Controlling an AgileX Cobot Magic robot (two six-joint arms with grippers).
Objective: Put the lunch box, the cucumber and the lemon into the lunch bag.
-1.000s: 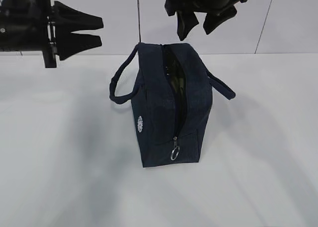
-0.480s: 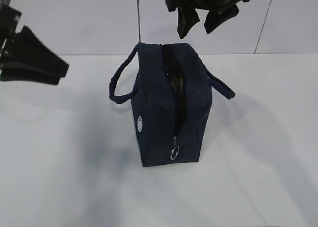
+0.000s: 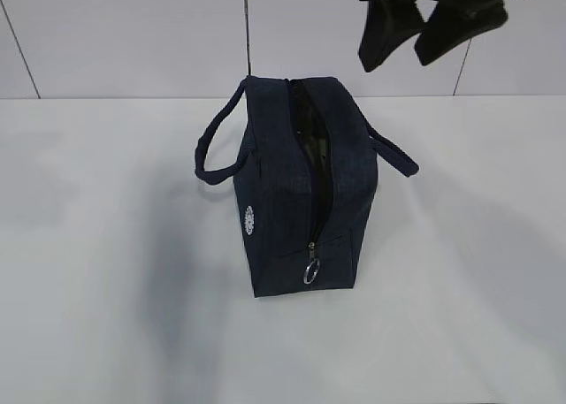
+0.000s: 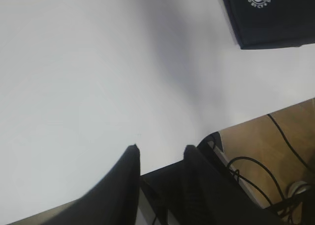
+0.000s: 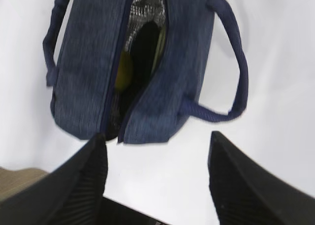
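Right wrist view: right claw (image 5: 155,178) spread wide and empty, hovering just above the unzipped lunch bag (image 5: 93,72)

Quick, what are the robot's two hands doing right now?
Left gripper: fingers apart, holding nothing.
Right gripper: fingers wide open, holding nothing.

white table (image 3: 106,316); navy lunch bag (image 3: 283,156) standing on it

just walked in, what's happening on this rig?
Nothing is held right now. The lunch bag stands on the white table with its zipper open; the right wrist view shows the lemon and a dark shape inside. The right gripper hangs open above the bag. The left gripper is off to the side, empty.
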